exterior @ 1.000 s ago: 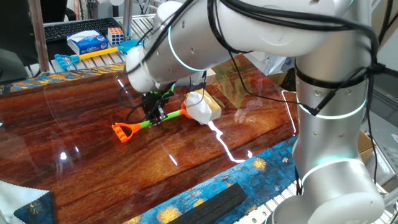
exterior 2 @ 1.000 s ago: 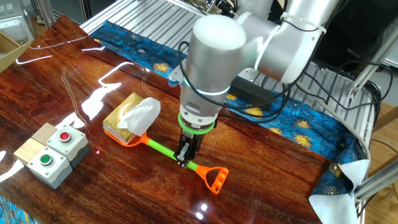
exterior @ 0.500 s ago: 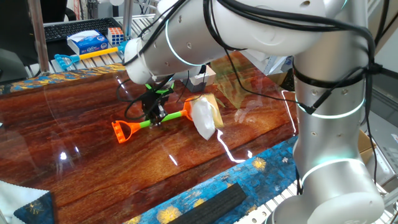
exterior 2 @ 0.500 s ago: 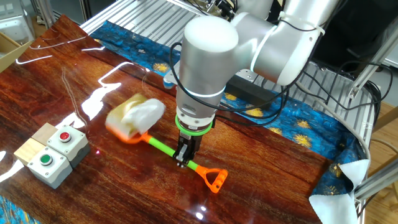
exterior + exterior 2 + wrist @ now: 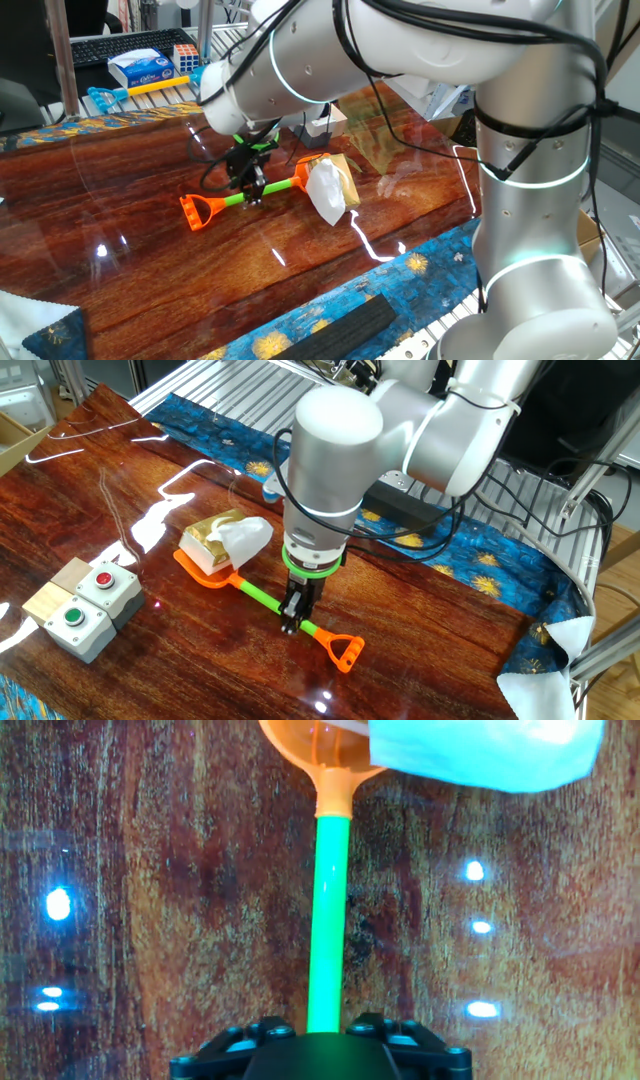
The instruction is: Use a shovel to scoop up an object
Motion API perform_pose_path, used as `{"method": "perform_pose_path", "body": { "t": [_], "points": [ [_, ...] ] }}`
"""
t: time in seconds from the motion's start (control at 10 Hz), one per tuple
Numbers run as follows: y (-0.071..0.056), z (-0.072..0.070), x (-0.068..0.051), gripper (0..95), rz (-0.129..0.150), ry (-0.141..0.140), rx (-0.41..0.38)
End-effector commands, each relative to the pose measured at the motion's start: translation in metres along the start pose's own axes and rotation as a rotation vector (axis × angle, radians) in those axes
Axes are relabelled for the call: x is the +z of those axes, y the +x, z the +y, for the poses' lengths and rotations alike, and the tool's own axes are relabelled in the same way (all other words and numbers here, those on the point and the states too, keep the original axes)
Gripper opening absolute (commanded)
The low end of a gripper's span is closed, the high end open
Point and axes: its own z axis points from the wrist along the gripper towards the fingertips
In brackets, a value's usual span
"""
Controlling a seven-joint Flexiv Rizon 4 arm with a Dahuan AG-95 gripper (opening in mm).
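Gripper [image 5: 293,619] is closed on the green shaft of the shovel [image 5: 262,603], about midway between the orange blade and the orange loop grip. The arm [image 5: 330,470] comes down onto it from above.

One fixed view: shovel [image 5: 245,195] lies across the wooden worktop [image 5: 140,170], loop grip toward the near-left, blade toward the robot's base. The lump [image 5: 328,185] sits at the blade end, white part facing the camera, tan part behind it. From this side the blade is mostly hidden by the lump, so whether the lump rests on the blade cannot be told here. The gripper [image 5: 250,187] is partly masked by dark cabling.

The other fixed view: the blade shows clearly. The lump [image 5: 226,538] lies on the blade's upper face, tan-gold part toward the far side, white crumpled part toward the arm. The blade's front edge looks raised off the worktop [image 5: 120,480], though that is hard to confirm. A beige button box [image 5: 82,605] with one red and one green button stands near the left edge, well apart from the shovel; the first fixed view shows it only in part.

Hand view: the green shaft [image 5: 328,920] runs straight up from between the black fingers [image 5: 240,1045] to the orange neck. The lump [image 5: 480,750] overhangs the blade on the right, blurred and pale.
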Motion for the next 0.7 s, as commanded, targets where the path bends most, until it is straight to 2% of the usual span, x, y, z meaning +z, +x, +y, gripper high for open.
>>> {"method": "perform_pose_path", "body": {
  "t": [0.1,0.4,0.7],
  "points": [
    [0.002,0.006,0.002,57.0,-0.001,0.009,0.004],
    [0.009,0.021,-0.002,57.0,-0.007,0.036,0.009],
    [0.015,0.040,-0.010,57.0,-0.010,0.048,0.001]
  ]
}}
